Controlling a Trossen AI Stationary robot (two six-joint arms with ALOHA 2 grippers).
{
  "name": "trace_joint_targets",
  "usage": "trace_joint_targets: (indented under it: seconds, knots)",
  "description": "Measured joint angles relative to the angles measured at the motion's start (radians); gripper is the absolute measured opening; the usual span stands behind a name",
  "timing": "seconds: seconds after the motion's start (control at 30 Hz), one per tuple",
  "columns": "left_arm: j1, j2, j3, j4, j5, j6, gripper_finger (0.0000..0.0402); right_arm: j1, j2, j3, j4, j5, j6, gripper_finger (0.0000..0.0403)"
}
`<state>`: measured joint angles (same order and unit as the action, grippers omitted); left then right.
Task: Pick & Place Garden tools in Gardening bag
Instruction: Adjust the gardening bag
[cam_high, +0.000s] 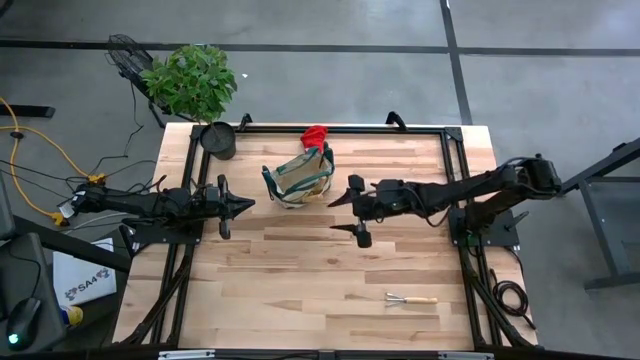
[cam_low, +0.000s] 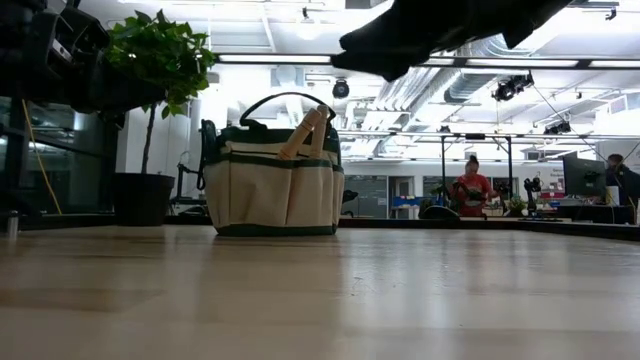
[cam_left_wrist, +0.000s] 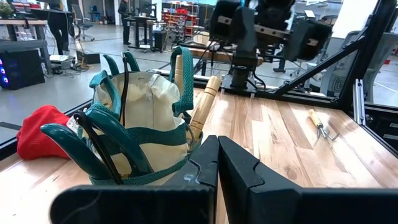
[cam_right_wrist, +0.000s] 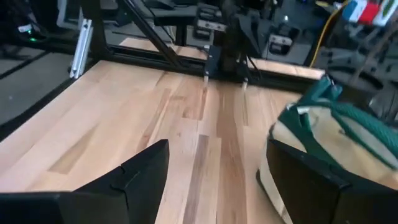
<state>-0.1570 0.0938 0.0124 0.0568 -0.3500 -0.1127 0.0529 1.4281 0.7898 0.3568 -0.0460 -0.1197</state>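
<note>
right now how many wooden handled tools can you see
3. Two wooden handles stick out of the gardening bag; a mini rake lies alone on the table near the right arm's front corner. More may be hidden inside the bag.

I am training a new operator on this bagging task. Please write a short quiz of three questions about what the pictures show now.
1. True or false: the mini rake already lies inside the gardening bag.
2. Which gripper is open: A) left gripper B) right gripper?
3. Fill in: the red glove lies on the table ____ the bag.

Key: 1 false, it lies on the table near the front edge, on the right arm's side. 2 B; the left one is shut and empty. 3 beside, on its far side.
</note>
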Motion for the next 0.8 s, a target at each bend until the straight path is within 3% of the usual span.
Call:
trace_joint_targets:
  seconds: [0.3, 0.6, 0.8]
  knots:
    - [0.0, 0.0, 0.0, 0.0, 0.0, 0.0, 0.0003, 0.061, 0.039, 0.0, 0.045, 0.127, -0.062, 0.0262]
    - [0.0, 0.0, 0.0, 0.0, 0.0, 0.0, 0.0003, 0.065, 0.152, 0.001, 0.224, 0.174, -0.015, 0.0262]
    - [0.0, 0.0, 0.0, 0.001, 0.0, 0.0, 0.0003, 0.065, 0.211, 0.076, 0.168, 0.17, -0.017, 0.0262]
